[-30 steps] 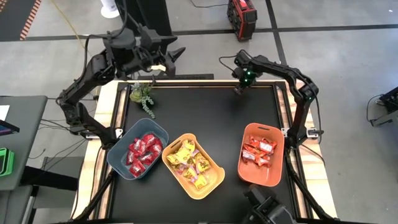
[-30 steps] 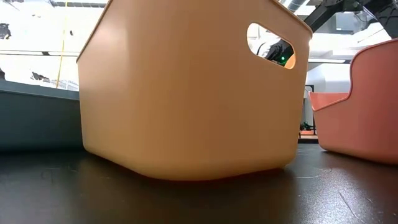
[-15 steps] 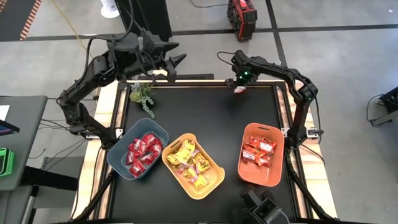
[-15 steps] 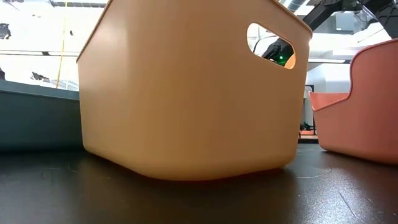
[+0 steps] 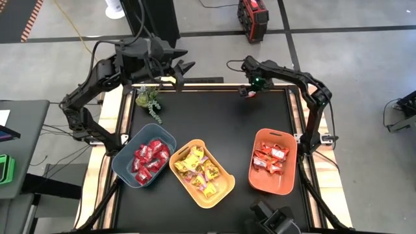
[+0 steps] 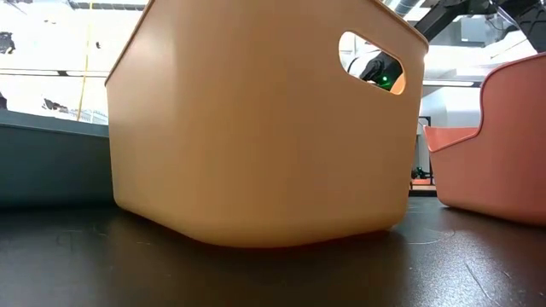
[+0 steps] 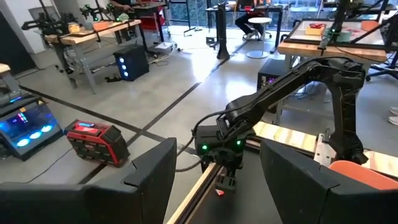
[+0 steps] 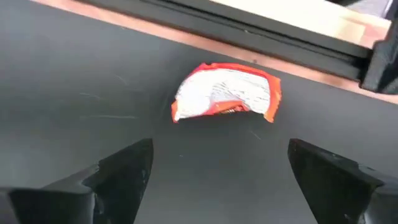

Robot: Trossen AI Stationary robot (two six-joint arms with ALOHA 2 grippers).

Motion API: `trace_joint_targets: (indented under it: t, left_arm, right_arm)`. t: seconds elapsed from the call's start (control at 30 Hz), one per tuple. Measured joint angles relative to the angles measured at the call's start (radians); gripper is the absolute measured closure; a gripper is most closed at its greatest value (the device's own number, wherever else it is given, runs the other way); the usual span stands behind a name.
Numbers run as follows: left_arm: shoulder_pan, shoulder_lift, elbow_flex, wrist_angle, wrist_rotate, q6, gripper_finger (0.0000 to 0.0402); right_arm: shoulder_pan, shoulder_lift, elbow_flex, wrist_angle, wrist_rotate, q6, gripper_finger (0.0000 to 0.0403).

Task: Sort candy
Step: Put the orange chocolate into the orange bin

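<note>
One orange-red and white candy (image 8: 225,99) lies alone on the black mat near the table's far edge (image 5: 248,93). My right gripper (image 5: 251,86) hangs just above it, pointing down and open. In the right wrist view its fingers (image 8: 221,149) stand on either side of the candy without touching it. My left gripper (image 5: 184,68) is raised over the far left corner, level and open with nothing between its fingers (image 7: 214,155). The sorted candy fills three bins: deep red (image 5: 149,156), yellow (image 5: 198,169), orange-red (image 5: 271,156).
The blue-grey bin (image 5: 125,170), yellow bin (image 5: 224,188) and orange bin (image 5: 284,185) stand in a row along the near side. A green plant sprig (image 5: 149,101) lies at the far left. The yellow bin (image 6: 256,128) blocks most of the low view.
My right gripper has rolled about its own pointing line above the far edge. The lone candy, hidden under it before, now shows just beside its fingers.
</note>
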Motion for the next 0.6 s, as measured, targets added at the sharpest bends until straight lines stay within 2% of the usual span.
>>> trace_joint_targets:
  t: [0.23, 0.6]
  left_arm:
    - [0.000, 0.000, 0.000, 0.002, 0.000, 0.015, 0.0176]
    - [0.000, 0.000, 0.000, 0.014, 0.000, 0.033, 0.0176]
  right_arm:
    - [-0.029, 0.001, -0.095, 0.150, 0.000, 0.053, 0.0007]
    - [-0.041, 0.027, -0.098, 0.222, 0.000, 0.072, 0.0020]
